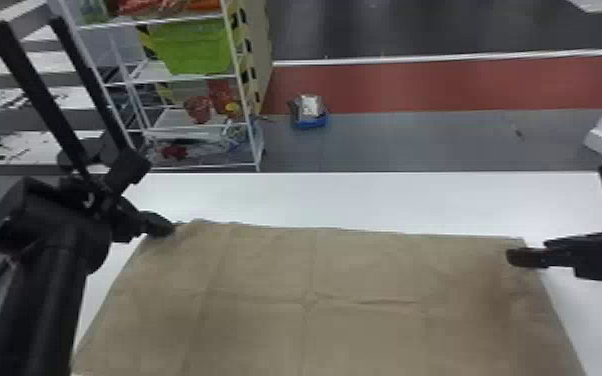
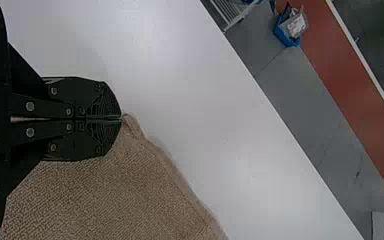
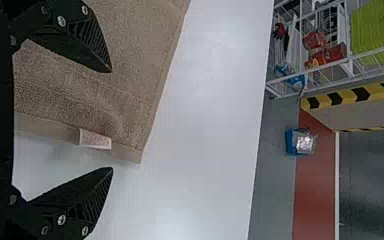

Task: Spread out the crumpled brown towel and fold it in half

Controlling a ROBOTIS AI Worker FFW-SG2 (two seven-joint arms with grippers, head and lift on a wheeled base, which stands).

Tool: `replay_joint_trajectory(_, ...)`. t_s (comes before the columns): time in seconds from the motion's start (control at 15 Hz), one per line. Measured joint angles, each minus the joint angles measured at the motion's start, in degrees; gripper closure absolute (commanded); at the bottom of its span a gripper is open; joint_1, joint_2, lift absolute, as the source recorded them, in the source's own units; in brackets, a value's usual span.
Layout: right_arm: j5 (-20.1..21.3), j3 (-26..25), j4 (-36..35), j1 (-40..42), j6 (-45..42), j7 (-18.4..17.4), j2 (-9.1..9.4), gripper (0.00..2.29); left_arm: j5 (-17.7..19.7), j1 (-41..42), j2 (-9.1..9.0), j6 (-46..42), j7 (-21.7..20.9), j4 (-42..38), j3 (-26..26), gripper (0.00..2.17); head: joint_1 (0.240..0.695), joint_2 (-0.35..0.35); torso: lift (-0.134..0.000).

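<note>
Lying spread, brown towel, corner pinched in left claw, right claw parted near another

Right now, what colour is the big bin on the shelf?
The bin is green, clearest in the head view.

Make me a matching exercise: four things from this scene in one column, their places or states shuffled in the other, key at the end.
Things
1. left hand
2. right hand
3. brown towel
4. blue bin

Places or states
A. laid out on the white table
B. standing on the gray floor beyond the table
C. open, near a corner of the towel
D. shut on a corner of the towel

Right pairs: 1-D, 2-C, 3-A, 4-B
</note>
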Motion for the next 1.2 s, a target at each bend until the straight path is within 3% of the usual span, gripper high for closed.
replay_joint_trajectory(0.33,0.2,0.65,7.45,-4.64,-0.28,-2.42,0.17,0.25,-0.17,0.28,0.03,-0.16,-0.07,-0.07,0.83,1.46,0.695,0.113,-0.124)
replay_joint_trajectory(0.8,0.62,3.44,12.78,-8.51,-0.26,-4.3,0.68,0.42,-0.01,0.43,0.1,-0.35,-0.57,-0.34,1.43,1.46,0.695,0.12,-0.124)
replay_joint_trajectory(0.93,1.31,3.97,13.34,-8.9,-0.11,-4.29,0.78,0.64,0.08,0.55,0.2,-0.43,-0.68,-0.39,1.45,1.46,0.695,0.123,-0.124)
replay_joint_trajectory(1.13,1.69,4.29,13.44,-9.13,0.58,-4.23,0.78,1.33,0.19,0.67,0.39,-0.53,-1.06,-0.46,1.51,1.46,0.695,0.124,-0.124)
replay_joint_trajectory(1.2,1.73,4.34,13.44,-9.14,0.7,-4.2,0.78,1.43,0.23,0.8,0.4,-0.53,-1.21,-0.67,1.57,1.46,0.695,0.124,-0.124)
